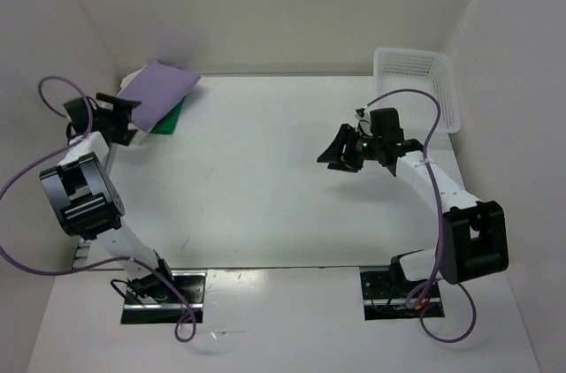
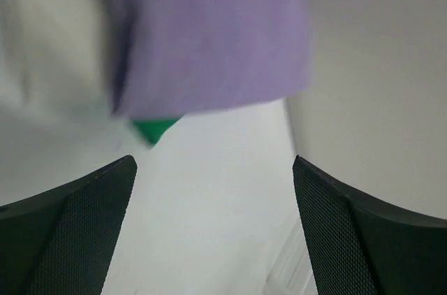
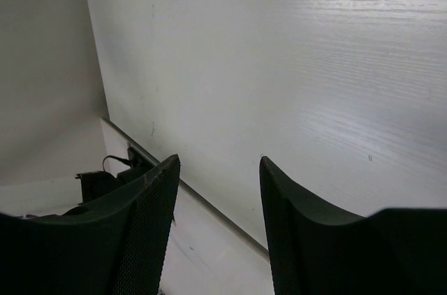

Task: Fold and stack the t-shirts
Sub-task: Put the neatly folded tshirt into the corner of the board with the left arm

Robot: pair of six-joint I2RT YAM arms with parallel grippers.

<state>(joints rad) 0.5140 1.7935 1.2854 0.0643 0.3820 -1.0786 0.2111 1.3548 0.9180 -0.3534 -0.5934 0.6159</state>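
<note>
A folded light purple t-shirt (image 1: 157,90) lies on top of a stack at the table's back left corner. A bright green t-shirt (image 1: 170,121) shows as an edge beneath it. A sliver of white-cream shirt (image 1: 139,137) shows at the stack's left side. In the left wrist view the purple shirt (image 2: 209,29) fills the top, with a green corner (image 2: 155,129) under it. My left gripper (image 1: 121,118) is open and empty, right beside the stack's near left edge. My right gripper (image 1: 340,154) is open and empty above the table's right middle.
A white lattice basket (image 1: 420,81) stands at the back right corner. Walls close in the table at the back and both sides. Purple cables loop from both arms. The arm bases (image 1: 164,295) sit at the near edge.
</note>
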